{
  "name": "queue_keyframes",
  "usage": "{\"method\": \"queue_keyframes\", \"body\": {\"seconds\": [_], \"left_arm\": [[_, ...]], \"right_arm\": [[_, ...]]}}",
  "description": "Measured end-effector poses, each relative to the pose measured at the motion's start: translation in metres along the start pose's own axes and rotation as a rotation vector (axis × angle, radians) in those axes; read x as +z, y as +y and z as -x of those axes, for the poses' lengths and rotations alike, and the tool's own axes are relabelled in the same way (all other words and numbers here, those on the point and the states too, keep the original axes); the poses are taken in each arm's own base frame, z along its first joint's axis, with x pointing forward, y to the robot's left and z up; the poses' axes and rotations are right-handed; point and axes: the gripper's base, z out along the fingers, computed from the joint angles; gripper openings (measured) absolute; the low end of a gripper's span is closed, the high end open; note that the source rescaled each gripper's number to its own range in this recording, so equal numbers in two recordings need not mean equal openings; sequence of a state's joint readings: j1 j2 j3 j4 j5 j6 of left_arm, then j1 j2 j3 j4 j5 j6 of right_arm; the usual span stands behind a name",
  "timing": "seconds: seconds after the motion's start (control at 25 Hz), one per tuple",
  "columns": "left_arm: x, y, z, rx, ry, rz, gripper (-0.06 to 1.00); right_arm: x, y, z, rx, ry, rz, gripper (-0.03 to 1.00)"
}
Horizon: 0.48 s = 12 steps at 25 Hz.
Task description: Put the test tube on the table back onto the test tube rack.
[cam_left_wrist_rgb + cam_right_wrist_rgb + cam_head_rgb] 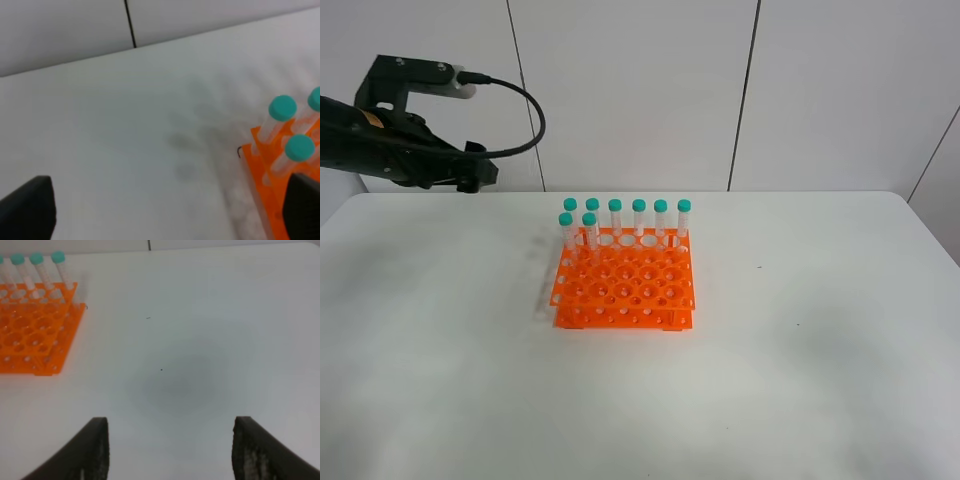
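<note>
The orange test tube rack point(625, 285) stands in the middle of the white table point(810, 340). Several teal-capped test tubes point(639, 218) stand upright in its back rows. No tube lies on the tabletop in any view. My left gripper point(475, 178) hangs high at the far left, away from the rack. The left wrist view shows its fingers point(30, 207) wide apart, open and empty, with the rack's corner point(262, 170) and two capped tubes point(281, 112) beside one finger. My right gripper point(170, 440) is open over bare table, the rack point(35, 335) well off to its side.
Grey wall panels point(640, 90) rise behind the table's far edge. The right arm does not show in the exterior high view. White tabletop point(200, 340) surrounds the rack on every side.
</note>
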<state>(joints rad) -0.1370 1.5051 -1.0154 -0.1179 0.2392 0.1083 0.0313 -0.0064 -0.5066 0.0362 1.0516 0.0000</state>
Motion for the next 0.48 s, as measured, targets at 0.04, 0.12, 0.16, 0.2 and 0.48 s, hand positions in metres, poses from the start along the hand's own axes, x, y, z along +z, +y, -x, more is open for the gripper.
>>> {"method": "queue_keyframes", "body": {"seconds": [0.04, 0.12, 0.16, 0.2, 0.48], "left_arm": [[-0.008, 0.001, -0.002, -0.003, -0.006, 0.001, 1.00], [-0.022, 0.003, -0.009, -0.010, -0.004, 0.007, 1.00], [-0.030, 0.004, -0.012, -0.013, -0.004, 0.010, 1.00], [-0.038, 0.006, -0.016, -0.015, -0.004, 0.015, 1.00], [-0.107, 0.018, -0.024, 0.005, 0.029, 0.050, 1.00]], "right_arm": [[0.000, 0.000, 0.000, 0.000, 0.000, 0.000, 0.64], [0.000, 0.000, 0.000, 0.000, 0.000, 0.000, 0.64], [0.000, 0.000, 0.000, 0.000, 0.000, 0.000, 0.64], [0.000, 0.000, 0.000, 0.000, 0.000, 0.000, 0.64], [0.000, 0.000, 0.000, 0.000, 0.000, 0.000, 0.64]]}}
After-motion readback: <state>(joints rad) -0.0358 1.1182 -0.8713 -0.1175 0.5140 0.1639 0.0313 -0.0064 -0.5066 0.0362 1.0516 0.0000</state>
